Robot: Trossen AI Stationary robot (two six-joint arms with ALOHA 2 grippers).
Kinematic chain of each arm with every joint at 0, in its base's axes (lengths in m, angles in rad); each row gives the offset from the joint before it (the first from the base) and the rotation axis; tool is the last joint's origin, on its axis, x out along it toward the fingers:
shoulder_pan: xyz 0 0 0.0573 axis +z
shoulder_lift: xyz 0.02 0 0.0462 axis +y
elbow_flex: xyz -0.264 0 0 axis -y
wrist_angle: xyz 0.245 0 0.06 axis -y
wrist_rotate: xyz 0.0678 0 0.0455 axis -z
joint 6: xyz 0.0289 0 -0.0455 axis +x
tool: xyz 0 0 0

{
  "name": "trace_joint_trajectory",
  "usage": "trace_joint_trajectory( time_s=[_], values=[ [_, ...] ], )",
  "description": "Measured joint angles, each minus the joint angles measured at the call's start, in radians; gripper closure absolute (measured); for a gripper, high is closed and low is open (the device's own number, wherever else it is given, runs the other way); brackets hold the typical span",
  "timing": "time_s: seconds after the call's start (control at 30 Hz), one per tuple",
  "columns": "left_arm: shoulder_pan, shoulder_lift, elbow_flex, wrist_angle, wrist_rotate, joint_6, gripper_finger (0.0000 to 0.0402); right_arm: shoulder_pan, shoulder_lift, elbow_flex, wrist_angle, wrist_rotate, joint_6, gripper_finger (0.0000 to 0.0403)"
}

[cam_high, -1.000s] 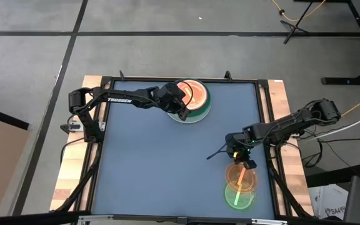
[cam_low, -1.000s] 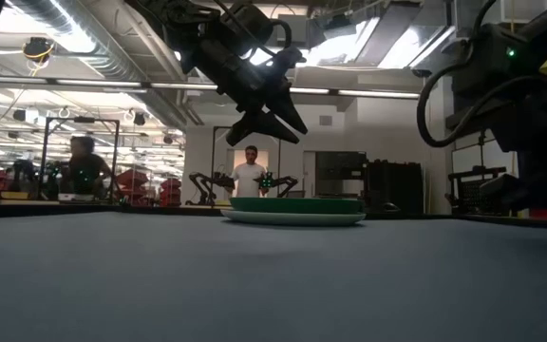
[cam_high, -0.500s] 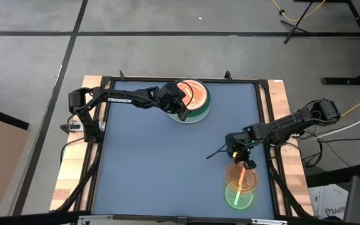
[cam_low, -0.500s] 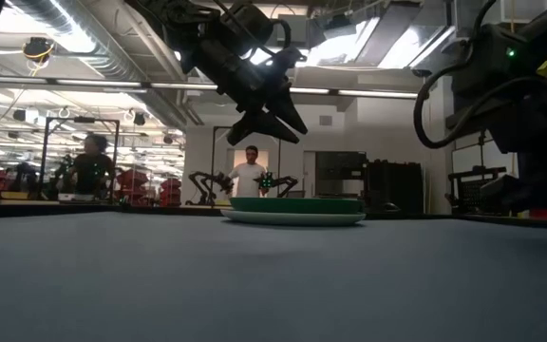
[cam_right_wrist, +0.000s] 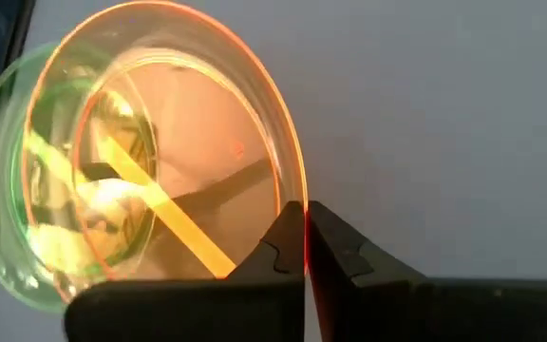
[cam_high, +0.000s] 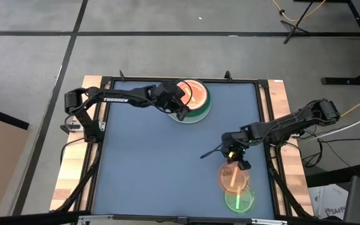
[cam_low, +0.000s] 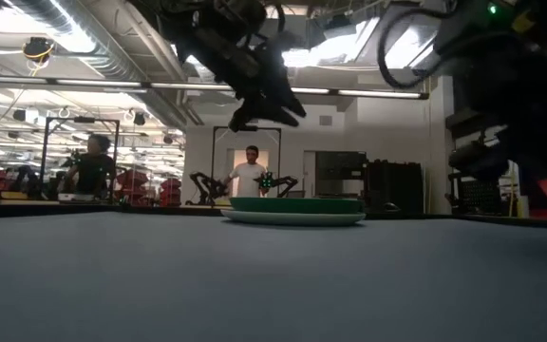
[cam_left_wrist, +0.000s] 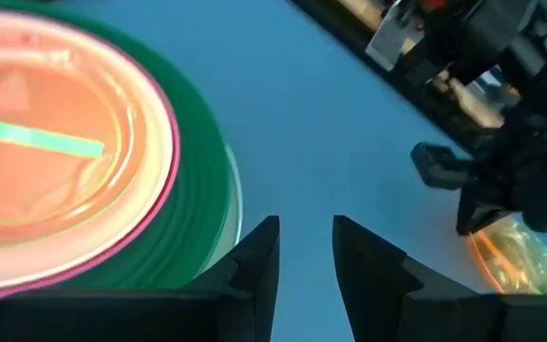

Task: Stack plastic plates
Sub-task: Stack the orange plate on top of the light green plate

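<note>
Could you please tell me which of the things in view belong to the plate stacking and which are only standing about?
Part of the job:
- translucent orange plastic plate, pinched at its rim by the right gripper
- translucent green plastic plate
- stack of plates with a dark green rim and pink-rimmed top, left gripper beside it

Only about:
- people in the room behind

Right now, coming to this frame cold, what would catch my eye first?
The translucent orange plate, pinched at its rim by the right gripper near the table's right front, partly over the translucent green plate. Next, the stack at the table's back: a translucent pink plate with a green stripe topping a dark green plate, with the left gripper part open well above its edge.
</note>
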Motion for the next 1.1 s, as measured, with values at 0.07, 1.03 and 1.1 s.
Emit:
trace_joint_trajectory(
  time_s=[0.07, 1.03, 1.1],
  values=[
    [0.000, -0.022, 0.000, 0.001, 0.000, 0.003, 0.0308, 0.000, -0.001, 0.020, 0.001, 0.015, 0.000, 0.0403],
    [-0.089, -0.334, 0.000, -0.146, -0.111, 0.213, 0.0308, -0.561, -0.003, 0.380, 0.052, 0.060, -0.239, 0.0403],
    [-0.098, -0.334, 0.000, -0.149, -0.112, 0.213, 0.0308, -0.612, -0.001, 0.393, 0.068, 0.059, -0.253, 0.0403]
  ],
)
